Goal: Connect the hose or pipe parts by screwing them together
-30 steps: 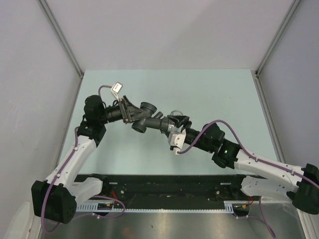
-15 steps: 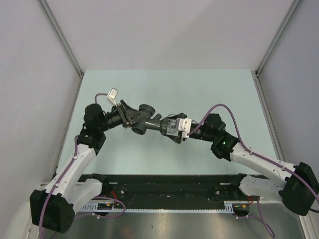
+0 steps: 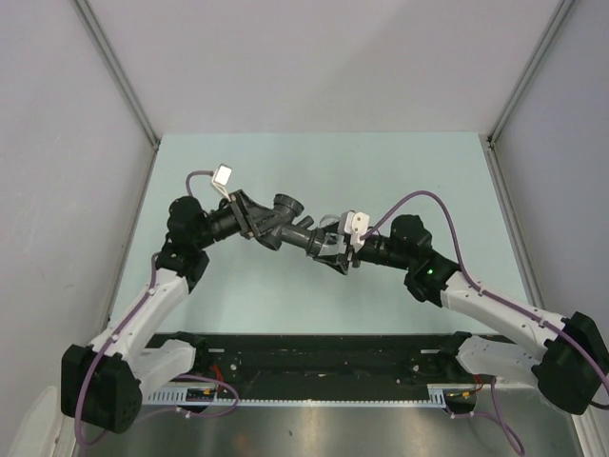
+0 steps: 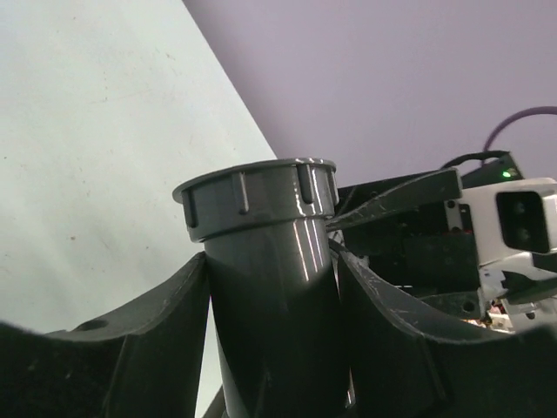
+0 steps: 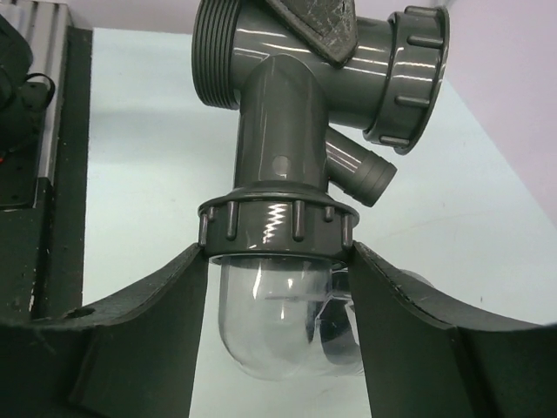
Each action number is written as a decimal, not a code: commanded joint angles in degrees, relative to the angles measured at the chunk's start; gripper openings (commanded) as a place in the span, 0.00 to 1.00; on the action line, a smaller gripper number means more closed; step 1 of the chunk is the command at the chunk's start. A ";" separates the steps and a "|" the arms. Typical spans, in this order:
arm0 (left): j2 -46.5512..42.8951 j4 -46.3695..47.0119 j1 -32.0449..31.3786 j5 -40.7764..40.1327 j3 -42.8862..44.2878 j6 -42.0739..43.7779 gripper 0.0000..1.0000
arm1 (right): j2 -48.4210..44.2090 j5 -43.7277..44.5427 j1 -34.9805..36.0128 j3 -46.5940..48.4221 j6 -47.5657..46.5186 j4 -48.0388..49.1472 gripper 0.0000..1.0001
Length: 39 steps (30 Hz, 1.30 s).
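Observation:
The hose or pipe parts hang joined above the table's middle, a dark grey fitting [image 3: 282, 213] with an angled branch. In the right wrist view the fitting [image 5: 283, 96] shows a threaded mouth, a barbed branch and a ribbed collar [image 5: 277, 219] carrying a clear bowl [image 5: 274, 322]. My left gripper [image 3: 259, 220] is shut on the fitting's tube [image 4: 265, 287], fingers pressed to both sides. My right gripper [image 3: 324, 244] comes in from the right, its fingertips [image 5: 196, 261] touching the ribbed collar on both sides, shut on it.
The pale green table [image 3: 400, 171] is bounded by grey walls, with angled posts [image 3: 119, 71] at left and right. A black cable rail [image 3: 314, 367] runs along the near edge between the arm bases. Purple cables loop over both wrists.
My right wrist has rolled, its white camera swinging from below to above, turning with the collar. The left gripper and fitting stayed almost in place.

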 commanded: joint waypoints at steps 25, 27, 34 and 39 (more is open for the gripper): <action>38.45 13.35 0.65 -9.85 1.09 9.87 0.29 | -6.36 27.72 -2.19 1.28 19.92 -10.81 0.99; 39.15 12.65 1.01 -9.76 1.96 9.79 0.34 | -6.36 29.40 -2.37 1.19 21.05 -10.98 0.99; 42.14 10.45 1.80 -8.62 4.34 9.00 0.59 | -6.54 32.48 -2.99 1.19 22.91 -11.60 0.99; 39.68 7.03 2.68 -9.05 5.31 8.91 0.87 | -7.94 37.13 -3.07 1.19 25.98 -13.00 0.99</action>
